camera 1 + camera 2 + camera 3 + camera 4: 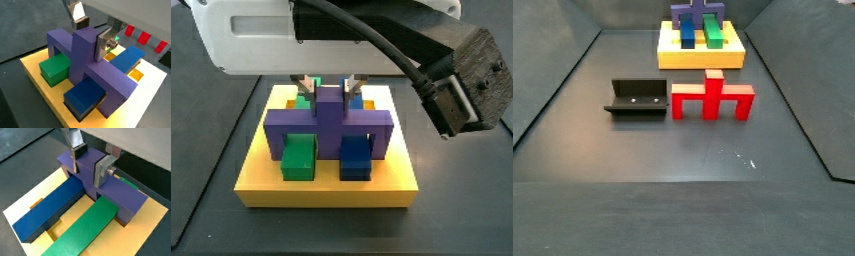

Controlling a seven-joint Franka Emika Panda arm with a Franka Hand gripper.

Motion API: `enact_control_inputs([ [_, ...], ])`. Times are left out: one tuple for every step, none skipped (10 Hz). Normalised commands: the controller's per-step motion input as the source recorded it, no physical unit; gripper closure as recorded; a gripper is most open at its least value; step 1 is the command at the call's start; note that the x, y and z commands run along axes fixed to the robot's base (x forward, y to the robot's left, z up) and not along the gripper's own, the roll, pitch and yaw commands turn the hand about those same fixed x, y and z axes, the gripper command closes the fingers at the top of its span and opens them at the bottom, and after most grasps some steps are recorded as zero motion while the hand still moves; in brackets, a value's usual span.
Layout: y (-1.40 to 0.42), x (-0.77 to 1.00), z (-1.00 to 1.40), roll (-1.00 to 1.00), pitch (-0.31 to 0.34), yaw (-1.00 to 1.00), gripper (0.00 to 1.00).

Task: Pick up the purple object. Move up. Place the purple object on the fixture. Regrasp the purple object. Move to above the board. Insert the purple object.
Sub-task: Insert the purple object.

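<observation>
The purple object [85, 62] on the board [27, 203] looks like smooth matt plastic, as do the green bar [87, 230] and blue bar [50, 210] beside it. The hand [90, 159] at its stem has brushed silver metal fingers [102, 172] with dark matt pads. The fixture [637, 99] is dull black; the worktop [673, 150] around it is dark, faintly sheened.

One gripper [91, 162], two silver fingers [74, 139] astride the stem of the one purple object [329, 125], above the board. One yellow board [702, 56]. On it two long bars: one green bar [87, 231], one blue bar [48, 208]. One red piece [714, 99] on the floor. One black fixture [636, 100] just left of it. Three small red marks [144, 36] show in a wrist view, too small to identify.
</observation>
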Motion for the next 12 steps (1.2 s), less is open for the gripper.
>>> enact_control_inputs([
  [0.16,0.32,0.0,0.16,0.15,-0.08,1.0],
  [0.06,0.17,0.0,0.22,0.164,-0.14,1.0],
  [0.01,0.17,0.03,0.18,0.184,-0.21,1.0],
  [-0.03,0.13,0.0,0.19,0.129,-0.16,1.0],
  [-0.14,-0.08,-0.36,0.19,-0.021,-0.08,1.0],
  [-0.19,-0.09,-0.42,0.22,-0.074,0.0,1.0],
  [-0.22,0.0,-0.46,0.26,-0.1,-0.1,1.0],
  [-0.25,-0.03,-0.56,0.26,-0.157,-0.05,1.0],
  [-0.18,-0.09,-0.62,0.24,-0.17,-0.02,1.0],
  [-0.12,-0.11,-0.73,0.16,-0.227,-0.01,1.0],
  [0.0,0.0,-0.22,0.08,0.0,0.0,1.0],
  [0.0,0.0,0.0,0.0,0.0,0.0,1.0],
])
